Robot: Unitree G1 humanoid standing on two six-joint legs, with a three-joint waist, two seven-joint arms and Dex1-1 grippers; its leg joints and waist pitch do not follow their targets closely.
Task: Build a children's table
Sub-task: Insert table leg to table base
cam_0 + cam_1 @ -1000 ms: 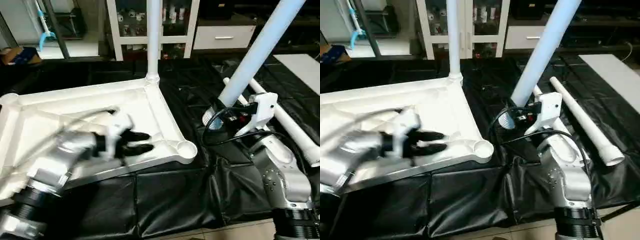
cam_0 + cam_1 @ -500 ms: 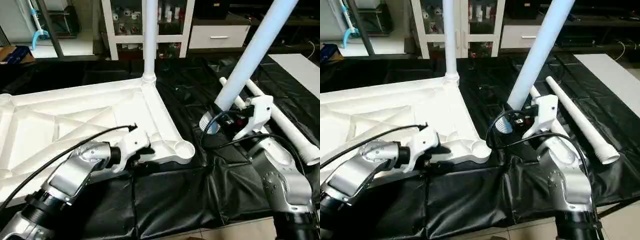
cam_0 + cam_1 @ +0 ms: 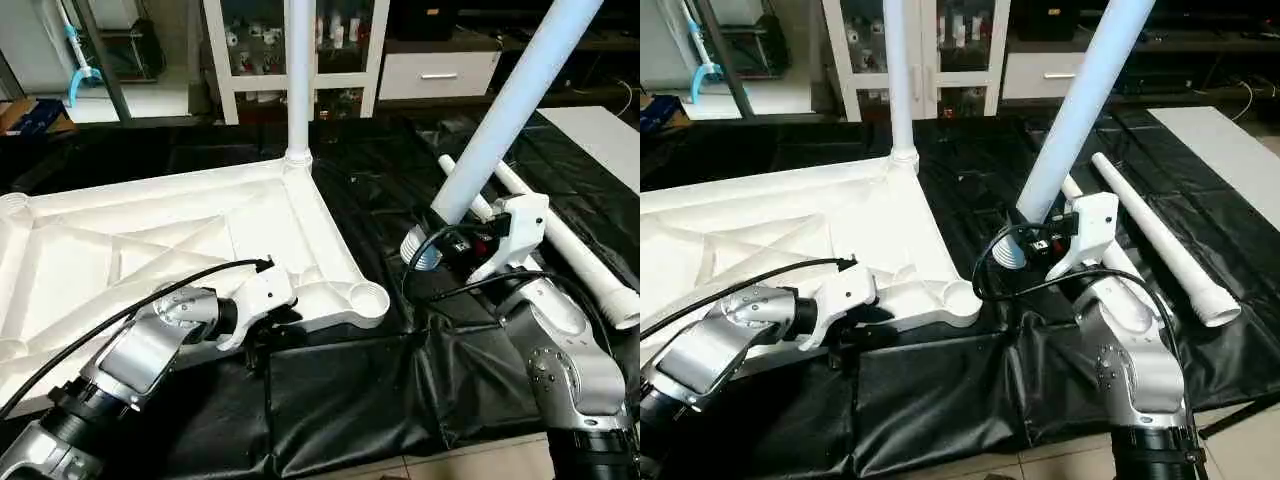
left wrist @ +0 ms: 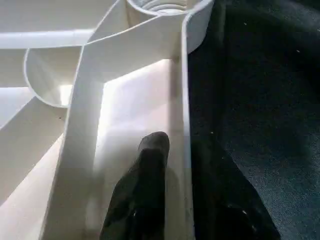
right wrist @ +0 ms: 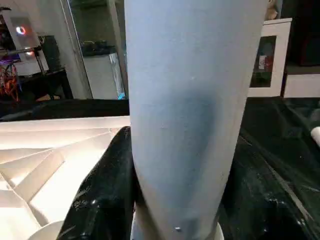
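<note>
The white table top (image 3: 150, 250) lies upside down on black cloth, its ribs facing up. One white leg (image 3: 298, 80) stands upright in the far right corner socket. The near right socket (image 3: 368, 297) is empty. My left gripper (image 3: 275, 325) sits at the near rim beside that socket. In the left wrist view one black finger (image 4: 145, 190) lies inside the rim wall and the other outside it, shut on the rim. My right gripper (image 3: 455, 240) is shut on a tilted leg (image 3: 510, 110), whose lower end hangs right of the empty socket. A black finger (image 5: 105, 195) presses against this leg (image 5: 190, 125).
Two more white legs (image 3: 580, 250) (image 3: 1160, 240) lie on the cloth to the right, behind my right arm. A white glass-door cabinet (image 3: 365, 60) and a white drawer unit (image 3: 440, 72) stand at the back. A pale slab (image 3: 600, 130) lies at far right.
My left gripper has come off the ribbed underside to the near rim by the right socket and narrowed its jaws onto it. The right arm and its leg have held still.
</note>
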